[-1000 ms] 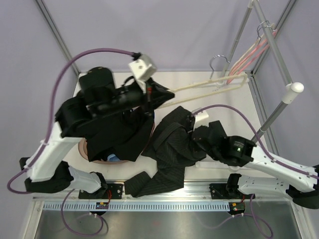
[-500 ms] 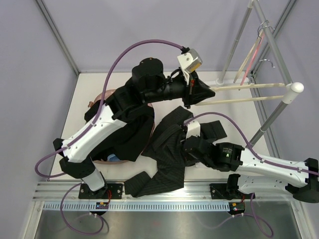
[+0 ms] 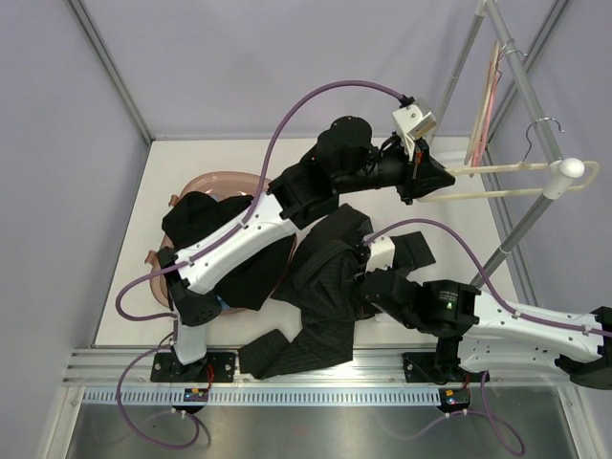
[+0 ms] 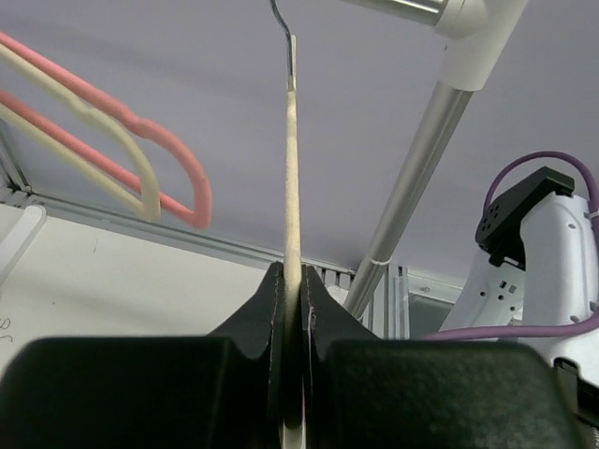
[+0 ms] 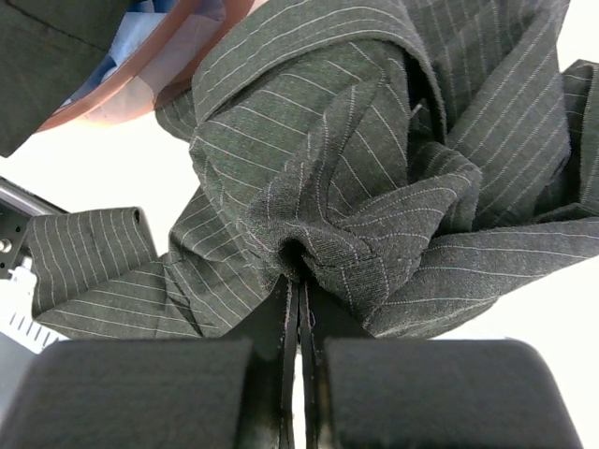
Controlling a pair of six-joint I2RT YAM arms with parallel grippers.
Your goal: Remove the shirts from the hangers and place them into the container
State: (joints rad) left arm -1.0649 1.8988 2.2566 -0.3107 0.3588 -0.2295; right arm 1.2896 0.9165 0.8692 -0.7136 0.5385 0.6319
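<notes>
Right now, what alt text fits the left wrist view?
The left gripper is shut on a cream hanger seen edge-on, rising to its metal hook. A pink hanger and a second cream hanger show at left; the grey rack pole slants at right.

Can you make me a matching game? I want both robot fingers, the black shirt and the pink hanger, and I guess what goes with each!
Things:
1. left fingers
2. right fingers
3. black shirt
4. pink hanger

What goes with it:
A. hanging on the rack
B. pinching the pinstripe shirt
C. draped over the tub
D. pinching a cream hanger

Pairs: 1-D, 2-B, 3-C, 4-A
</notes>
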